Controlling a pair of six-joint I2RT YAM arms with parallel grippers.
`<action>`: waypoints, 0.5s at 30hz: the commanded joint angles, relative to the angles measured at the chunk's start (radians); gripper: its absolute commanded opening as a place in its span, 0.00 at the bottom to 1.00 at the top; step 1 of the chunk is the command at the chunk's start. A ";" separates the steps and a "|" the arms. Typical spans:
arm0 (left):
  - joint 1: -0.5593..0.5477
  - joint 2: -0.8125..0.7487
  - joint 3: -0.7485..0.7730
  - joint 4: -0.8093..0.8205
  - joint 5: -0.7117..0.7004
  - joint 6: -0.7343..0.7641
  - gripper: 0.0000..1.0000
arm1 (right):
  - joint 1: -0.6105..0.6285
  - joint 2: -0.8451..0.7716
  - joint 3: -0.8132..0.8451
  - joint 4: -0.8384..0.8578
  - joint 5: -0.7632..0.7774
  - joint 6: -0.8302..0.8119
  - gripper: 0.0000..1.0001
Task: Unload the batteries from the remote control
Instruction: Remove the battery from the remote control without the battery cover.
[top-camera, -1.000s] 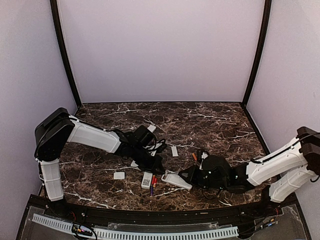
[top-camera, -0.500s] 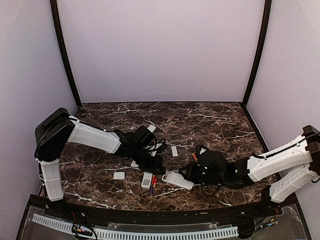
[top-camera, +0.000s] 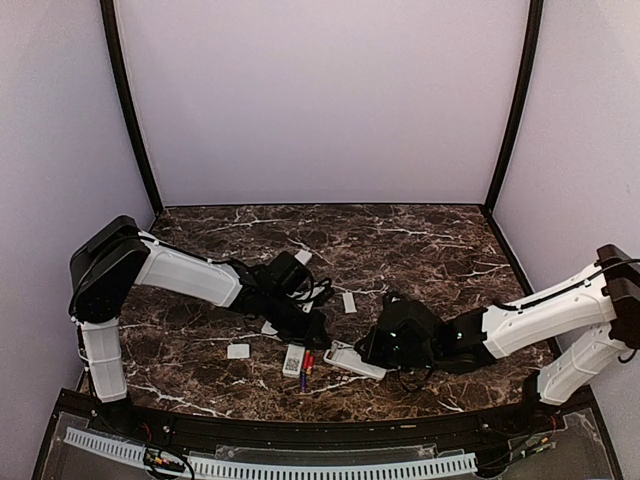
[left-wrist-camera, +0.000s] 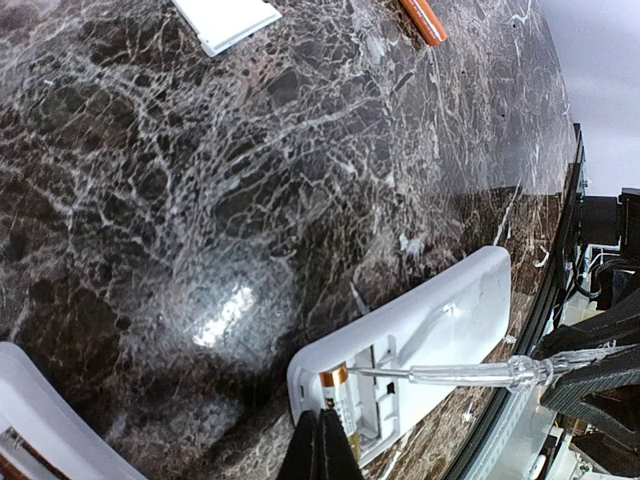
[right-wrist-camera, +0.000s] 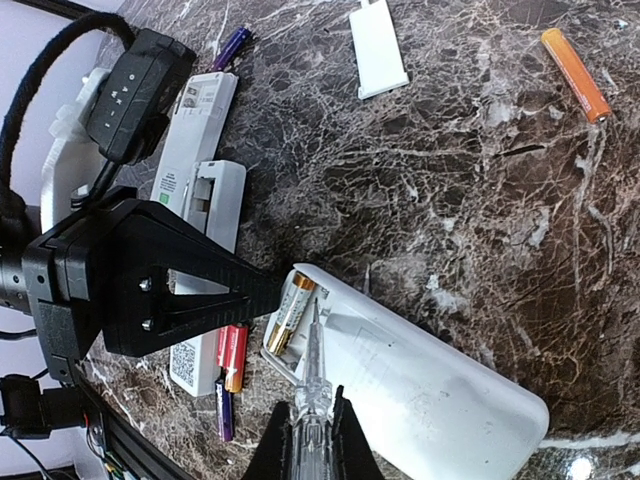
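right gripper (right-wrist-camera: 312, 425) pinching clear tool (right-wrist-camera: 312, 375), left gripper (left-wrist-camera: 322, 432) seemingly closed at battery (right-wrist-camera: 288, 312) in remote (right-wrist-camera: 430, 400)

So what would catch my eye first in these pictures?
Near the table's front edge, a white remote lies with its back open, one battery inside. The right gripper pokes a clear tool into that bay while the left gripper, fingers together, sits at the remote's end.

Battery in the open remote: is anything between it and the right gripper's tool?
Nothing visible. The clear tool has its tip right beside the battery in the uncovered remote; the left gripper crowds the same end.
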 joint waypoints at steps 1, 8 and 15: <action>-0.012 0.001 -0.020 -0.006 0.003 0.006 0.00 | 0.012 0.035 0.026 -0.013 0.006 0.001 0.00; -0.013 0.000 -0.022 -0.010 0.004 0.009 0.00 | 0.012 0.048 -0.045 0.140 0.009 0.023 0.00; -0.012 0.000 -0.025 -0.009 0.001 0.007 0.00 | 0.011 0.030 -0.166 0.406 0.019 0.003 0.00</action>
